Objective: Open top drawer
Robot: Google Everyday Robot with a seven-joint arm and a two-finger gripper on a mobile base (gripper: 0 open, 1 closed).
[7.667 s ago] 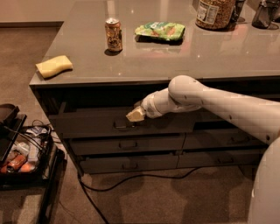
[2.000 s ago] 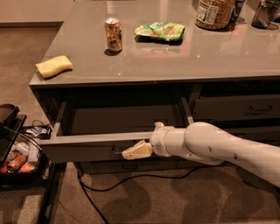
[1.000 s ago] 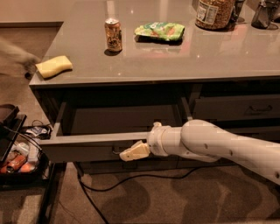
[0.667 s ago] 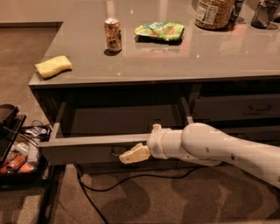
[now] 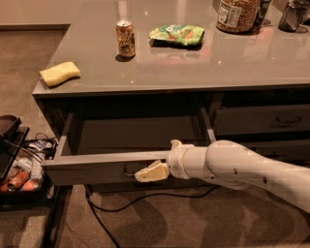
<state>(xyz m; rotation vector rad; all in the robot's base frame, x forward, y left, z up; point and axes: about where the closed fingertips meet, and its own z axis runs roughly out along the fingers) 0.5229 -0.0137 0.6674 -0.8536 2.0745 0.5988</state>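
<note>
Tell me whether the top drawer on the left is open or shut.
Open. The top drawer sits pulled well out from under the counter, its side walls showing, with the gripper at its front.

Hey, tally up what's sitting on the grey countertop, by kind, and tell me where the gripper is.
Yellow sponge: 1
Orange drink can: 1
Green snack bag: 1
Labelled jar: 1
Dark objects at far right, kind unclear: 2
Total: 6
The gripper is below the countertop, at the handle of the pulled-out grey-brown top drawer.
</note>
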